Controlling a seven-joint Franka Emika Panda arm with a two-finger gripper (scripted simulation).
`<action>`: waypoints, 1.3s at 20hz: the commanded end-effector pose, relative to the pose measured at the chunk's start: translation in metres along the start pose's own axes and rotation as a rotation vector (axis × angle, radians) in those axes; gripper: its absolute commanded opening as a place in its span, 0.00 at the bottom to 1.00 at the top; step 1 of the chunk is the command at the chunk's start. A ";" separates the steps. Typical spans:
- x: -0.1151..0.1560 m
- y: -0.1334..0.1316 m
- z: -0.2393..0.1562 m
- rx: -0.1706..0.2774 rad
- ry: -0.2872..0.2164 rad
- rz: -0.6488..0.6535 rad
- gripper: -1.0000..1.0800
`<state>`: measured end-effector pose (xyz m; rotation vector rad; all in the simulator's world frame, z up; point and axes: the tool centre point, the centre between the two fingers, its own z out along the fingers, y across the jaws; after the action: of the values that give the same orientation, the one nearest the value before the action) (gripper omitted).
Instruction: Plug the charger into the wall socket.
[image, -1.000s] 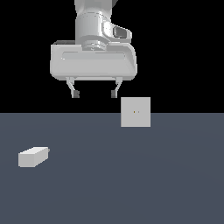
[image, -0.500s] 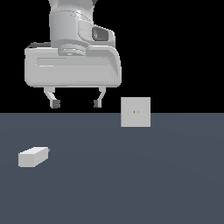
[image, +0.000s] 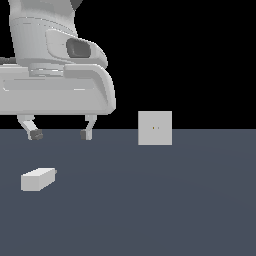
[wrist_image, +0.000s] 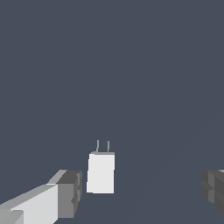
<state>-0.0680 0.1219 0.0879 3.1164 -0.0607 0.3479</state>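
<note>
The charger (image: 38, 179) lies flat on the dark grey floor (image: 165, 210), toward the exterior view's left, nothing touching it. Open floor surrounds it on all sides.

The socket (image: 155, 128) stands upright at the floor's far edge, well apart from the charger, toward the exterior view's right. 2 tiny dots show at its centre. The floor between charger and socket is unobstructed.

The gripper (image: 60, 134) hangs above the floor, over and slightly behind the charger, not in contact with it. Its 2 fingers (image: 87, 131) are spread wide, with nothing between them; the gap is broader than the charger.

The wrist view shows what the exterior view does not: 2 thin prongs (wrist_image: 103, 146) project from 1 short end of the charger (wrist_image: 101, 173). There the charger sits nearer 1 finger (wrist_image: 69, 193) than the other, clear of both. The socket is outside the wrist view.
</note>
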 end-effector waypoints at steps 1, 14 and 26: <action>-0.005 -0.009 0.005 0.000 0.024 0.009 0.96; -0.015 -0.031 0.022 -0.008 0.085 0.033 0.96; -0.018 -0.032 0.035 -0.008 0.086 0.033 0.96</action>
<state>-0.0764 0.1548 0.0543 3.0915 -0.1128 0.4823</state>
